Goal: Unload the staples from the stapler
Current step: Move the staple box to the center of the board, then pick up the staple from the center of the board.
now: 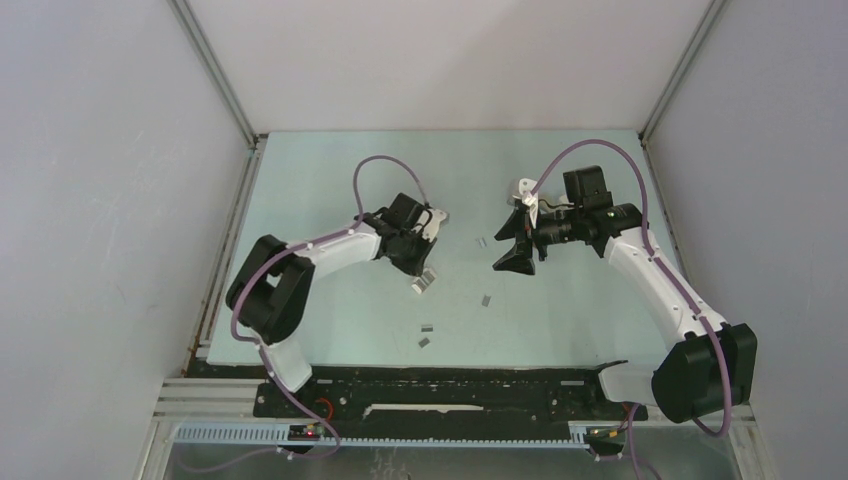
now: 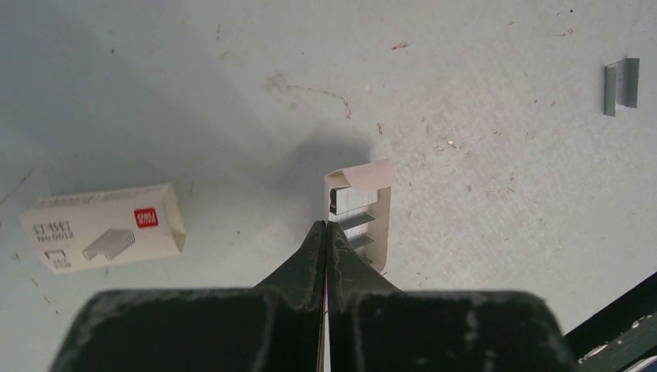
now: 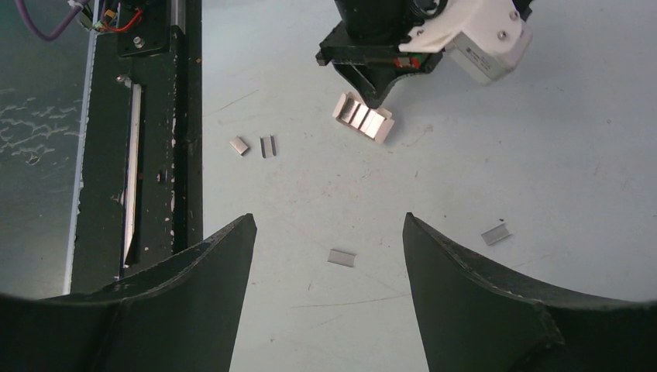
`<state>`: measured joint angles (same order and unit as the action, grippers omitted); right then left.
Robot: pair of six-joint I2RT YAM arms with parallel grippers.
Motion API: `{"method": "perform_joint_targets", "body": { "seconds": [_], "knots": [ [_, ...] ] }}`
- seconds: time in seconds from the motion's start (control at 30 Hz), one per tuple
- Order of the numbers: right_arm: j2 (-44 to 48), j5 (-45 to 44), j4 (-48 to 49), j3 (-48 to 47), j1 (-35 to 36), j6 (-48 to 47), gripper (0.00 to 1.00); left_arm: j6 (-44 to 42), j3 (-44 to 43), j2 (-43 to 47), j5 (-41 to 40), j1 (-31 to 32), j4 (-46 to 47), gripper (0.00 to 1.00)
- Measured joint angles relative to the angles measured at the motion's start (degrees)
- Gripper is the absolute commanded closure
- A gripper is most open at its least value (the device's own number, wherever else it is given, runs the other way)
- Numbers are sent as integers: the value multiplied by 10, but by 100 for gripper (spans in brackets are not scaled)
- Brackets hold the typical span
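Four short grey strips of staples [image 1: 487,298] lie loose on the pale table [image 1: 330,170], most well apart, two near the front edge just beside each other. More staples are packed in a small open box [image 2: 358,213] whose flap curls up at its far end. The left tool [image 2: 325,230] is fully closed, gripping nothing, its joined tips over the near left edge of that box; whether they touch the cardboard cannot be told. A closed white labelled box [image 2: 104,230] lies to the left of it in the wrist view, apart from the open one. The right tool [image 3: 328,225] stands wide open and empty above the table, with one strip [image 3: 341,257] lying on the surface between its fingers [image 3: 201,294], touched by neither. Seen from above, the two tools point toward each other across the middle of the table, apart.
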<state>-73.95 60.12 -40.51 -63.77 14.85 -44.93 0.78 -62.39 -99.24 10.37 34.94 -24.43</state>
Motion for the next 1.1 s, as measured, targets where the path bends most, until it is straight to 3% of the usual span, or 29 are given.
{"method": "perform_joint_targets", "body": {
  "seconds": [0.13,0.37,0.53,0.67,0.93,1.1],
  "knots": [
    [0,0,0,0,-1,0,21,-32,-38,-37,5,6,-28,95],
    [0,0,-1,0,-1,-2,21,-48,-52,-50,0,7,-49,68],
    [0,0,-5,0,-1,-8,21,-42,-51,-30,-30,8,-44,66],
    [2,1,-11,0,-1,-18,21,-32,-35,53,-56,8,-19,66],
    [14,5,-33,0,13,-50,22,41,149,320,-98,7,137,43],
    [14,3,-37,0,26,-56,22,153,320,393,-85,-10,256,40]
  ]
}}
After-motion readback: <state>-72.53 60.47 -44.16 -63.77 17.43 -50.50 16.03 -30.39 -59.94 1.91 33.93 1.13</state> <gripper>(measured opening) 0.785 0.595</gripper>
